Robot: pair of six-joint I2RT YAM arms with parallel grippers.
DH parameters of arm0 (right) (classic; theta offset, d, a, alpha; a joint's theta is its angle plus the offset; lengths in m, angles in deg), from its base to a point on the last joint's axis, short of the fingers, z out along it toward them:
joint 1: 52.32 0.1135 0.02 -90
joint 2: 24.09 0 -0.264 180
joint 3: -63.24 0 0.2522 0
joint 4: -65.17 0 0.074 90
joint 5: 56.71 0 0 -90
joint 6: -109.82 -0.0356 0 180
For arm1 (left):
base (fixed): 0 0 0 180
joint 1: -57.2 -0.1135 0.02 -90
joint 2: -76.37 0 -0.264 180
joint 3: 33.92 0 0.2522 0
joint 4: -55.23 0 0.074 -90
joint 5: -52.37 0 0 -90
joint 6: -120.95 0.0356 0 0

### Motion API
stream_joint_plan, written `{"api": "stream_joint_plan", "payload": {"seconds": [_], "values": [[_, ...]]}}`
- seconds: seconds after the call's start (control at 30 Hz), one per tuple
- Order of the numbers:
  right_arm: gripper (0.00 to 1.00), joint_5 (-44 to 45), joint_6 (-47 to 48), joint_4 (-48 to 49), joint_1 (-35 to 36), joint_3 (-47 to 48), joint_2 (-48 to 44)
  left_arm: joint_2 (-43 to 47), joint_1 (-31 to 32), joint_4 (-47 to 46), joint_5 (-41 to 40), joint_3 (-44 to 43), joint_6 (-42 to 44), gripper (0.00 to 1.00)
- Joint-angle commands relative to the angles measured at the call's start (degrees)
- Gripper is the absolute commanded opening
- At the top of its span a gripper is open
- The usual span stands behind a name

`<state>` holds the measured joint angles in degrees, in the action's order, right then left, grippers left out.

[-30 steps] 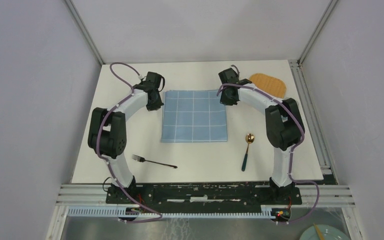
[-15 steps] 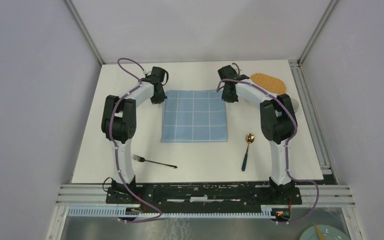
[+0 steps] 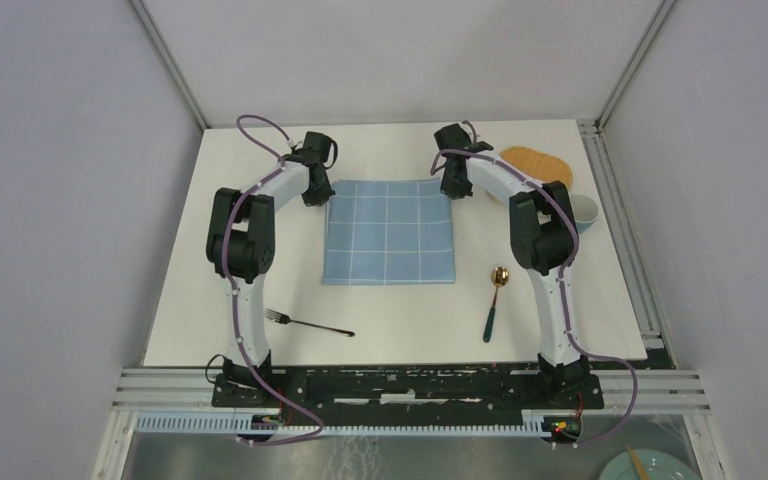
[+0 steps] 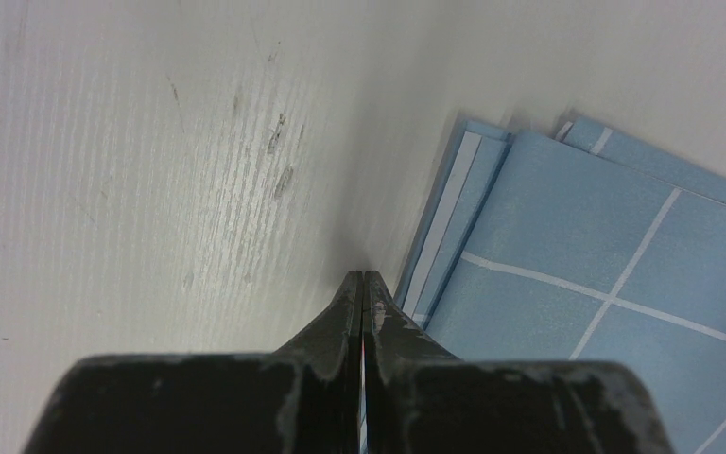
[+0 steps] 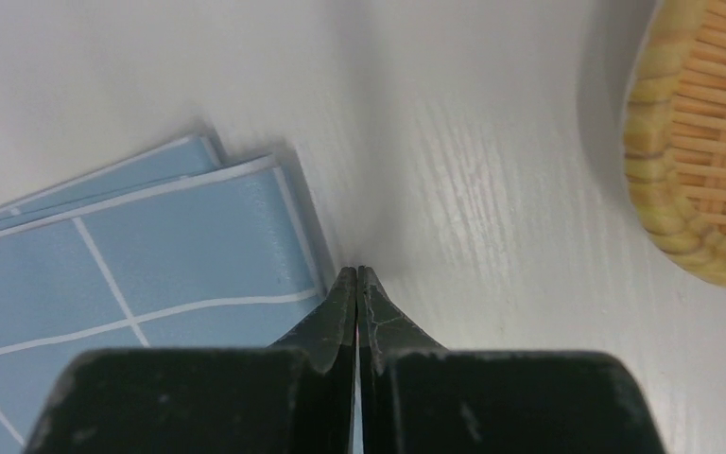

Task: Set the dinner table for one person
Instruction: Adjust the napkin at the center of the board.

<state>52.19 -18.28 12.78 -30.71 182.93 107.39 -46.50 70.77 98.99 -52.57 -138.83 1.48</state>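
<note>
Left wrist view: the left pincer (image 4: 360, 276) has its tips pressed together at the far left corner of the folded blue checked cloth (image 4: 567, 246). The right pincer (image 5: 356, 271), tips also together, sits at the cloth's far right corner, near a wicker tray (image 5: 709, 142). All of it rests on the white counter (image 3: 400, 335), which spreads beneath both arms.

This looks like a robotics lab: a closed test cell, not a home. Plain pale wall panels (image 3: 60, 200) stand around it, held by bare aluminium posts (image 3: 168, 62). A left arm (image 3: 245, 240) and a right arm (image 3: 540, 235), both with purple cables (image 3: 255, 125), are bolted to a metal rail (image 3: 160, 385) at the near edge of the white worktop (image 3: 400, 330).
</note>
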Motion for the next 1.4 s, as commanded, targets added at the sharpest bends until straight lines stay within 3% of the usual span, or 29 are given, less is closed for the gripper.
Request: {"api": "stream_joint_plan", "payload": {"seconds": [0.0, 0.77, 1.37], "values": [[0.00, -2.4, -0.6, -0.2, 0.2, 4.7, 1.9, -0.5, -0.4, -1.0, -0.2, -1.5, -1.3, 0.02], [0.00, -10.2, 3.1, 5.7, 3.6, 4.3, 1.8, -0.5, -0.3, -1.7, 2.2, -1.4, -1.6, 0.02], [0.00, 6.1, 3.6, -1.7, 3.7, 4.9, -2.1, 0.3, -0.4, -1.7, 1.5, -1.4, -1.9, 0.02]]}}
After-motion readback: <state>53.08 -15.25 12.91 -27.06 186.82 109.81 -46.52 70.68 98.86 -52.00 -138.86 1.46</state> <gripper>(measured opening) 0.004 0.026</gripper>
